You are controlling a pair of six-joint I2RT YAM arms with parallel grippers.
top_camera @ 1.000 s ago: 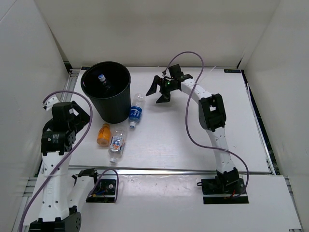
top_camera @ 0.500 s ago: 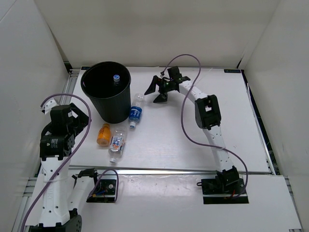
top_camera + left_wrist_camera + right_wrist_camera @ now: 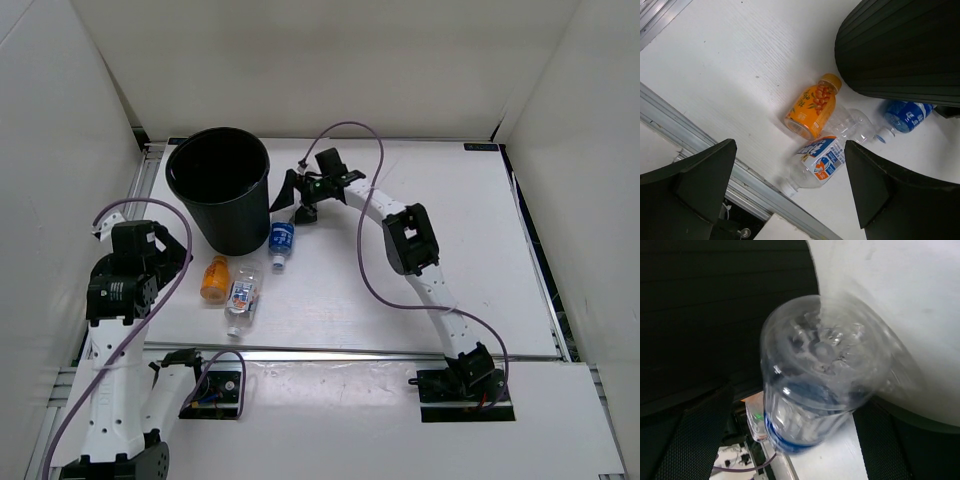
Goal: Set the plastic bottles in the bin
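White worktop (image 3: 450, 260), upper centre: right end effector (image 3: 296, 203) gapes empty around the blue bottle (image 3: 281, 240) beside the bin (image 3: 230, 225), seemingly readying a grab.

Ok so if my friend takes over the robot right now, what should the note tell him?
Left tool: open, holding nothing, near the orange bottle.
Right tool: open, straddling the base end of the blue-label bottle, not gripping yet.
Lying on the table beside the bin: orange bottle, blue-label bottle, white-blue-red-label bottle.
Done: cannot tell. The bin's inside is dark and no bottle shows in it.
Left: grab those three and drop them in.
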